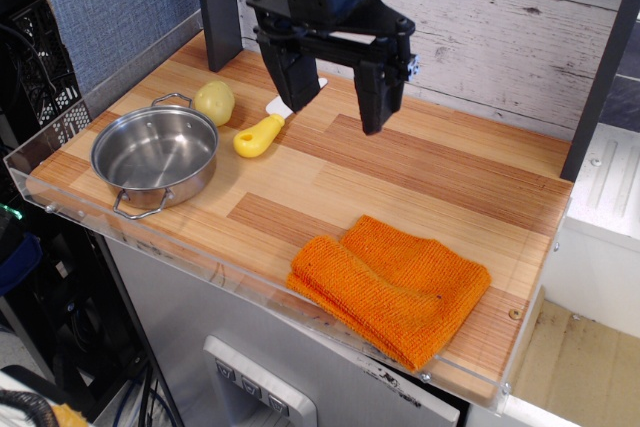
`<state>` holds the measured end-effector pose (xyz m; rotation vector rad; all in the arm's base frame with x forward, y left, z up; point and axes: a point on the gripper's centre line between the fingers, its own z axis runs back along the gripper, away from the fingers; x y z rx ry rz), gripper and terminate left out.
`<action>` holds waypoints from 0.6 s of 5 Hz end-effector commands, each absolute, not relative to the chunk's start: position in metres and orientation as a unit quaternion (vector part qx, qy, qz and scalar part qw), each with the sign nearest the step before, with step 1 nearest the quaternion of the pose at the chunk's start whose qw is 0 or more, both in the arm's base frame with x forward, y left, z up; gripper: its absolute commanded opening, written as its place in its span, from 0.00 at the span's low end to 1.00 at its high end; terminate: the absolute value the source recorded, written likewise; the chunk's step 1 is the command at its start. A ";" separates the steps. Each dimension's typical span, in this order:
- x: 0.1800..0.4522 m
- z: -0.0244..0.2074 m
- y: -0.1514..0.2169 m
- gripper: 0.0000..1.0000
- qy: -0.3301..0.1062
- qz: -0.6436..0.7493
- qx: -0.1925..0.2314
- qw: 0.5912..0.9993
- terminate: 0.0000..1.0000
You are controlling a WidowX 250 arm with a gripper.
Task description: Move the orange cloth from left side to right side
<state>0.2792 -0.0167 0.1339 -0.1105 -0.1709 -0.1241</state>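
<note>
You see a wooden table in front of a white plank wall. On the left sits a shiny pan, with a potato and a yellow-handled tool beside it. Up above, the gripper hangs wide apart, holding nothing. The orange cloth lies folded near the front right edge.

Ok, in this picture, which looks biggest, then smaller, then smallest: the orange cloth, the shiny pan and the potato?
1. orange cloth, though it lies nearest the camera
2. steel pan
3. potato
</note>
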 end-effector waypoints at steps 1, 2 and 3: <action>0.290 0.167 -0.002 1.00 -0.114 -0.056 -0.027 0.992 0.00; 0.293 0.178 0.001 1.00 -0.114 -0.057 -0.021 0.992 0.00; 0.294 0.180 0.005 1.00 -0.096 -0.073 -0.020 0.992 0.00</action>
